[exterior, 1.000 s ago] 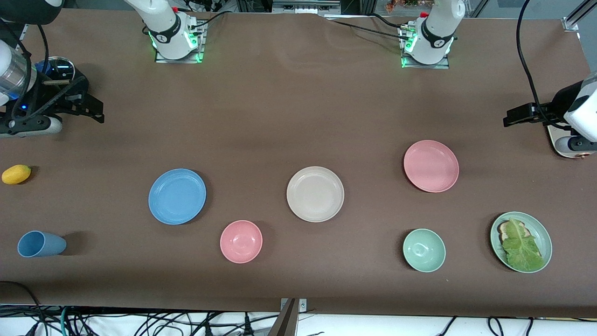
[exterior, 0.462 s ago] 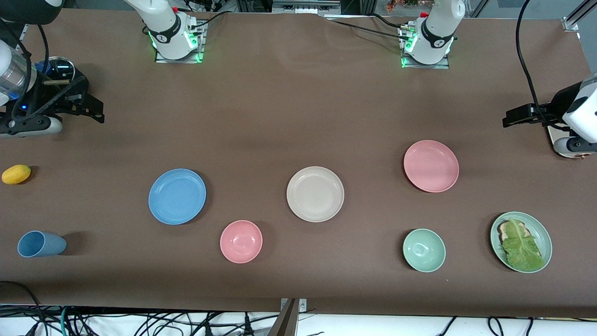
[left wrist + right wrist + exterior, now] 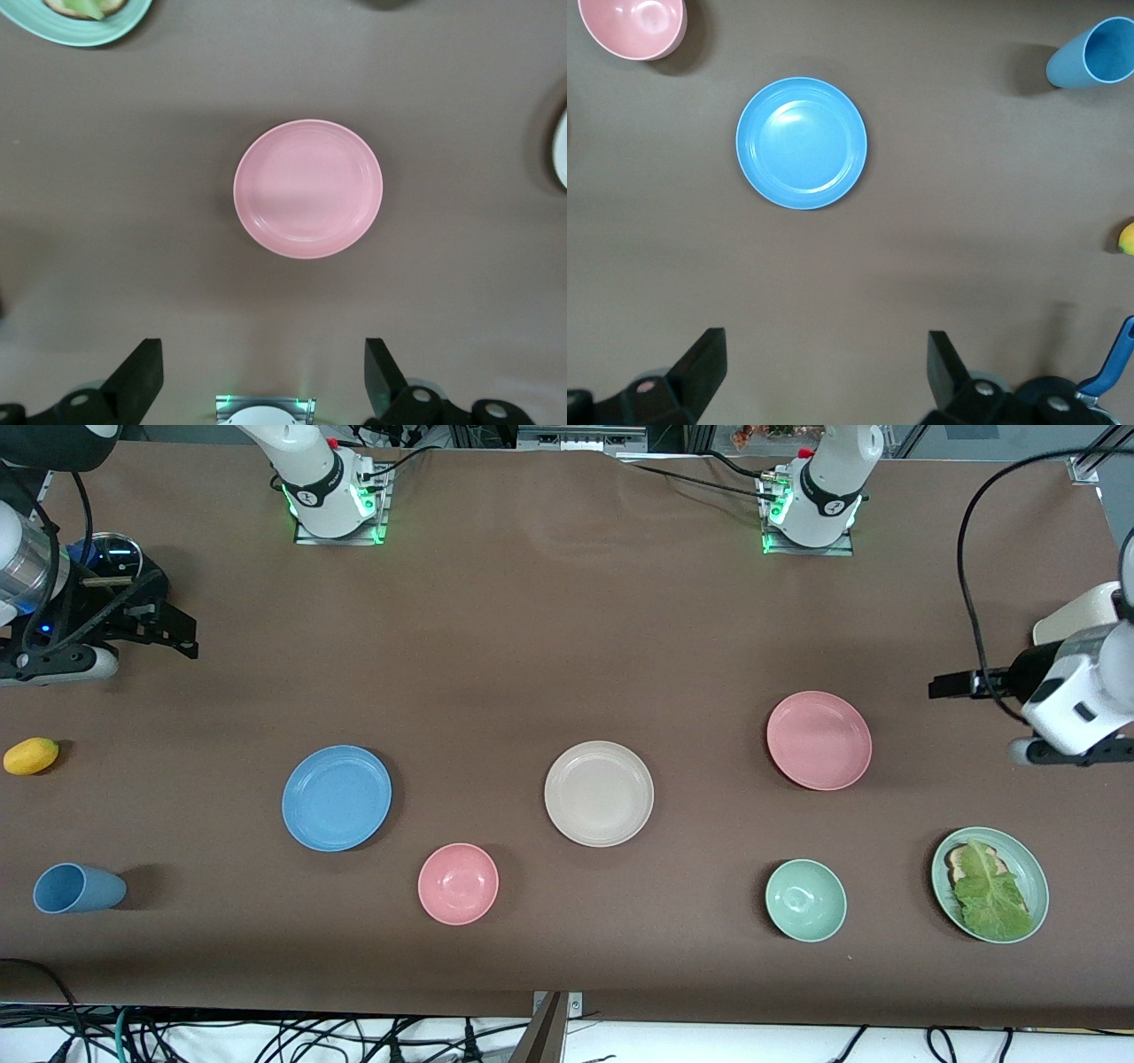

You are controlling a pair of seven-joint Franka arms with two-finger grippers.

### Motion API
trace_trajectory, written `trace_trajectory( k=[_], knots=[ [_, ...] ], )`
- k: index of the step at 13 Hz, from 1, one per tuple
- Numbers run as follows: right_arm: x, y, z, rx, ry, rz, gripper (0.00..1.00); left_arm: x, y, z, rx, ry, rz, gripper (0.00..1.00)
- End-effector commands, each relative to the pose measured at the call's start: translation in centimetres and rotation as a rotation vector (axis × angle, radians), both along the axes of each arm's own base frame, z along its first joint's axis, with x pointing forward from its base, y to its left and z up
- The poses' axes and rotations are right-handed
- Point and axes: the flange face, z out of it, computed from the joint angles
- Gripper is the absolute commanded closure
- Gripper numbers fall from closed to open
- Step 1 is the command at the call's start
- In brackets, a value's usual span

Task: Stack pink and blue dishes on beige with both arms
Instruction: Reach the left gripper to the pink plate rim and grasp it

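The flat round cream-beige matte plate [image 3: 599, 793] with its shallow rim lies bare near the middle of the brown table [image 3: 549, 629], and serves as the landmark here. Toward the right arm's end from it sits the flat round light blue matte plate [image 3: 337, 798], ringed by bare tabletop; toward the left arm's end, slightly farther from the front camera, sits the flat round salmon pink matte plate [image 3: 819, 740], also with open room all round its rim. A small deep pink bowl [image 3: 458, 883] and a pale green bowl [image 3: 805, 900] lie nearer the camera than the beige plate. The right gripper [image 3: 824, 376] hangs over bare table at the right arm's end, fingers spread wide. The left gripper [image 3: 264, 381] hangs over bare table beside the pink plate, fingers likewise spread, holding nothing.
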Motion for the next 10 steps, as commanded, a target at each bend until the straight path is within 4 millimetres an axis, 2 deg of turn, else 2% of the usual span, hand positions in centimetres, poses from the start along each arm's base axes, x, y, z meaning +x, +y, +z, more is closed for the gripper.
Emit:
trace_trajectory(
  k=[1, 2, 5, 8, 10],
  knots=[
    [0.0, 0.0, 0.5, 0.009, 0.002, -0.016, 0.0, 2.3, 0.4, -4.5, -0.028, 0.012, 0.016, 0.0],
    [0.0, -0.1, 0.5, 0.009, 0.002, -0.017, 0.0, 3.0, 0.4, -6.3, -0.03, 0.013, 0.016, 0.0],
    [0.0, 0.0, 0.5, 0.009, 0.001, -0.016, 0.0, 3.8, -1.4, -11.9, -0.041, 0.076, -0.013, 0.0],
    [0.0, -0.1, 0.5, 0.009, 0.0, -0.017, 0.0, 3.8, -1.8, -13.7, -0.036, 0.107, -0.023, 0.0],
    [0.0, -0.1, 0.5, 0.009, 0.0, -0.017, 0.0, 4.2, -0.8, -15.8, -0.041, 0.089, -0.012, 0.0]
  ],
)
